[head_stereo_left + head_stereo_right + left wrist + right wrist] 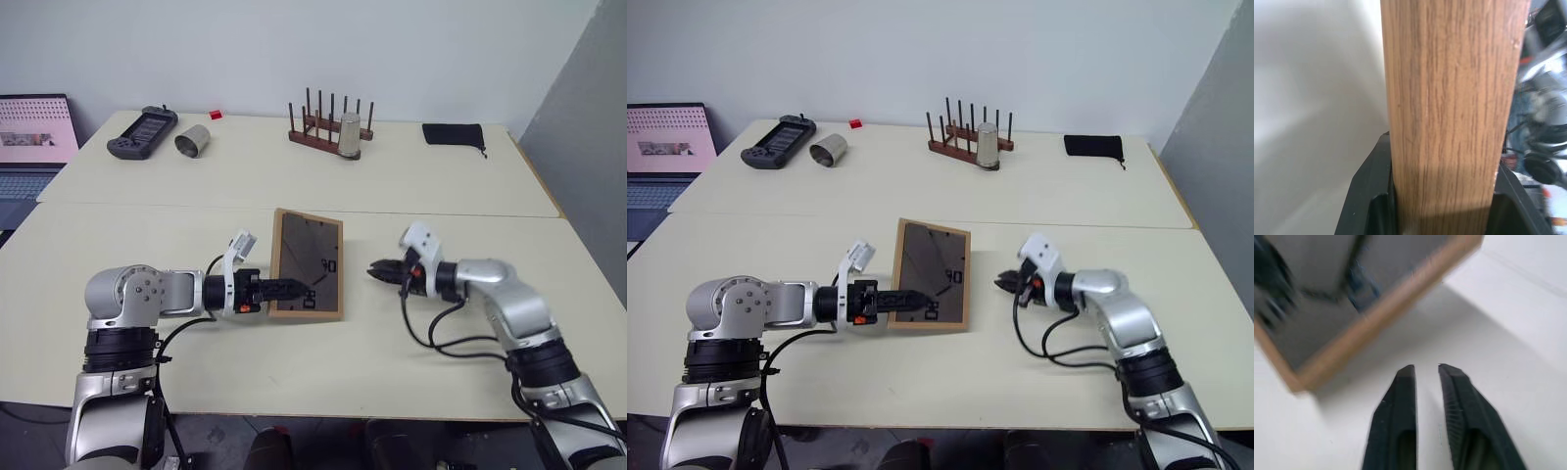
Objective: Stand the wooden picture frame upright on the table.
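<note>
Left gripper (290, 288): fingers clamped across the wooden picture frame (308, 264) at its near left side, frame tilted up off the cream worktop (323, 186), mid-near section. Right gripper (380, 270): fingers slightly parted, grasping nothing, just right of the frame and apart from it. Far side: peg rack (318, 127), metal cups (195, 141), black pouch (454, 134).

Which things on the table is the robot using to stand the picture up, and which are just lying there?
Using:
- wooden picture frame, clamped by the left gripper
- table
- right gripper, beside the frame

Just lying there:
- peg rack
- two metal cups
- handheld controller
- black pouch
- laptop
</note>
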